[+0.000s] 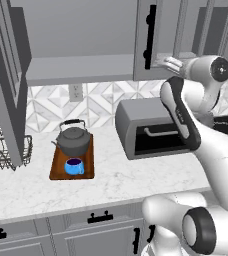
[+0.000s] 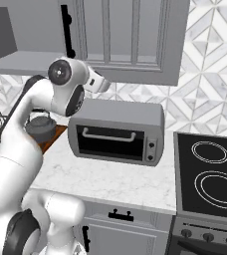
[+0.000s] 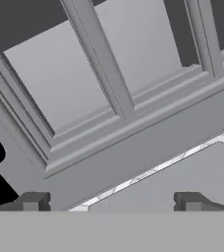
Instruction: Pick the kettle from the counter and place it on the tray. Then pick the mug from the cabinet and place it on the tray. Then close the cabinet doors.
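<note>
Kettle (image 1: 73,140) and mug (image 1: 74,166) already sit on the tray (image 1: 56,170) on the worktop (image 1: 116,185), so my fingers (image 3: 111,201), spread wide and empty, press against the right cabinet door (image 1: 158,37) to shut it.

Dark grey metal kettle (image 1: 74,140) with dull sheen. Reddish-brown wood tray (image 1: 88,161), matt. Bright blue glossy mug (image 1: 74,166). White marble-patterned surface (image 1: 121,182), smooth, grey veins. Matt grey painted cabinet doors (image 2: 130,35); black bar handle (image 1: 148,36). Black wire rack (image 1: 3,150).
</note>
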You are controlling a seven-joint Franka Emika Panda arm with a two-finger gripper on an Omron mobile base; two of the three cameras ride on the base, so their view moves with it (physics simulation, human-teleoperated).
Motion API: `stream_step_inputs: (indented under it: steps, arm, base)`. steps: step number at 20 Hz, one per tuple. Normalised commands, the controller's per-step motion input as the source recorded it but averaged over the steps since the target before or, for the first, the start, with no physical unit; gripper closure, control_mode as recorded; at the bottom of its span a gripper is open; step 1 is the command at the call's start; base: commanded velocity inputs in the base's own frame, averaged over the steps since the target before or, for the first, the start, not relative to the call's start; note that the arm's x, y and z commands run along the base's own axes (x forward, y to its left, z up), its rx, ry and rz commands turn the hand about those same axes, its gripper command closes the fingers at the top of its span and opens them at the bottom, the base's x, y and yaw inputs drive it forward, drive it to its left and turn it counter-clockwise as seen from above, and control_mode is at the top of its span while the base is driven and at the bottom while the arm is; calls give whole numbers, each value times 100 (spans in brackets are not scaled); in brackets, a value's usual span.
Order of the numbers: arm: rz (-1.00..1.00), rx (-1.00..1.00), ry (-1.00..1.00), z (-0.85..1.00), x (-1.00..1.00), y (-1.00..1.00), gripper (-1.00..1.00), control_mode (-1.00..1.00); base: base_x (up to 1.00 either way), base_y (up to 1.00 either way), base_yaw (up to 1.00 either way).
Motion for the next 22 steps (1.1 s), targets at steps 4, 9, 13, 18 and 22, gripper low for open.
stream_step_inputs:
  steps: [4,9,13,18,22]
  arm:
    - [-1,0,-3,5,-69,-7,-100,-100]
    - [0,0,-6,2,-71,-4,-100,-100]
    - [-1,0,-7,0,-65,-9,-100,-100]
    - [-1,0,-1,1,-58,-24,-100,-100]
    - [0,0,-3,0,-58,-7,-100,-100]
  base:
    - [0,0,0]
    - [0,0,0]
    - [0,0,0]
    - [0,0,0]
    - [0,0,0]
